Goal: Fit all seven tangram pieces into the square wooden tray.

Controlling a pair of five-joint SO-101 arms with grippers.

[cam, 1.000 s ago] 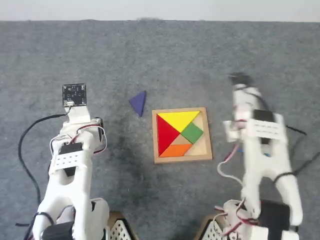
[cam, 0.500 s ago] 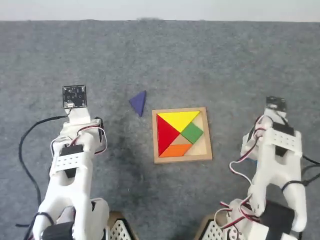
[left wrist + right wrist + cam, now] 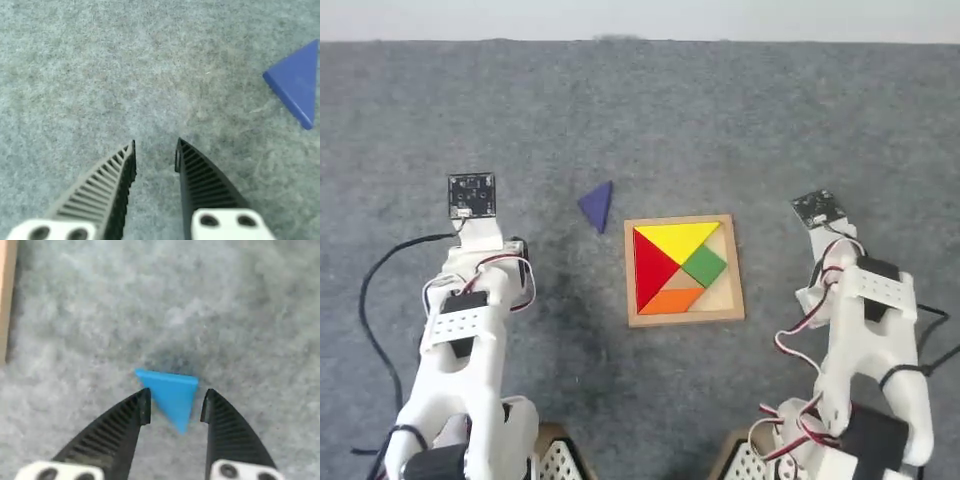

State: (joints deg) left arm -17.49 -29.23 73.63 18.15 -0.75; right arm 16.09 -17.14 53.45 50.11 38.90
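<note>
**High view.** Square wooden tray (image 3: 683,319) at frame centre, loaded with yellow triangle (image 3: 675,240), red triangle (image 3: 650,268), green square (image 3: 705,265) and orange piece (image 3: 672,300). Bare wood along the right side and in the lower right corner. Dark blue triangle (image 3: 598,204) flat on the carpet (image 3: 620,110), just up and left of the tray. Left arm at lower left of frame, right arm at lower right.

**Left wrist view.** Left gripper (image 3: 155,146) spread, nothing between the jaws, over bare carpet. Dark blue triangle (image 3: 296,82) well apart, off to one side.

**Right wrist view.** Right gripper (image 3: 176,392) spread, jaws straddling the light blue triangle (image 3: 170,387), not yet pinching it. Edge of the square wooden tray (image 3: 7,300) well off to the side.

**Handling, as judged.** Treat the light blue triangle as thin, stiff, light and smooth-faced. No crushing risk expected. Expect slip from the converging edges and a shallow grip from the low profile on carpet. Take hold mid-body, across two edges, with jaws set low. Close gently and lift level.
</note>
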